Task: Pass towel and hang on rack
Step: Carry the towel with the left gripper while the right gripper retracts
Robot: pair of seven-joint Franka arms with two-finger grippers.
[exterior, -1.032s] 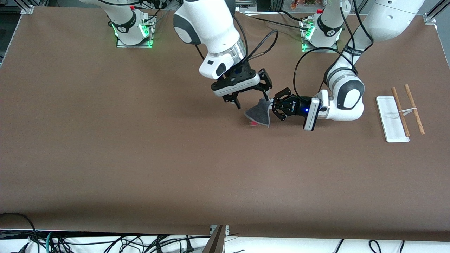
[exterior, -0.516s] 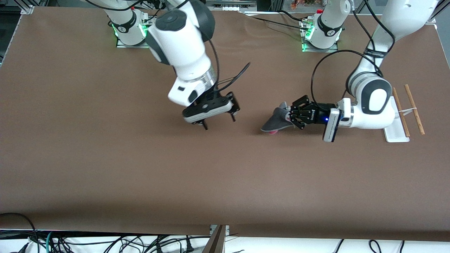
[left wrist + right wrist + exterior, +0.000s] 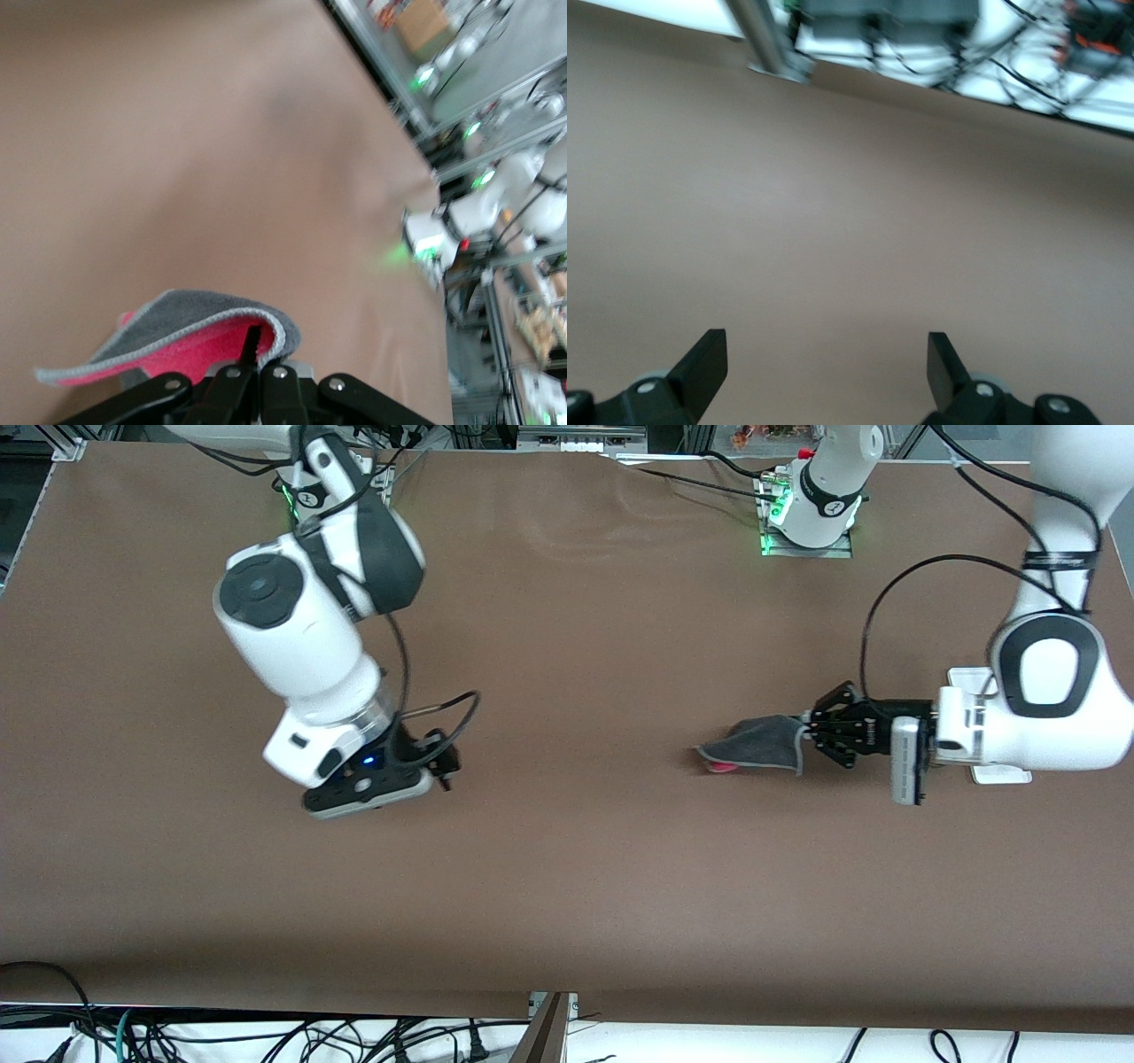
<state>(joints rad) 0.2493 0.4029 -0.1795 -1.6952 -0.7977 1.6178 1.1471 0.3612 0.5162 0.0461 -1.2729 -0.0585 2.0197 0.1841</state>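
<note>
Your left gripper (image 3: 808,735) sits at the right of the front view, a little below mid-height, lying almost level over the brown tabletop (image 3: 567,886). Its fingers (image 3: 251,343) are pinched on one edge of the towel (image 3: 755,749). The cloth hangs out sideways from the grip toward the middle of the frame. In the left wrist view you can see the towel (image 3: 182,323) folded over on itself: dark grey on the outer face with a pale stitched edge, pink on the inner face. That pink also peeks out under its drooping end in the front view. You cannot tell from these pictures whether that low end touches the tabletop.

The rack (image 3: 999,774) is almost fully covered by your left arm at the right edge of the front view. Only bits of its white base show, one just above the wrist and one just below it. Its rods are out of sight.

Your right gripper (image 3: 438,766) is at the left of the front view, near mid-height, high over bare tabletop and well apart from the towel. In the right wrist view its fingers (image 3: 704,361) are spread wide with nothing between them, and only plain brown surface lies under them. The right arm comes down from its base at the upper left of the front view.
</note>
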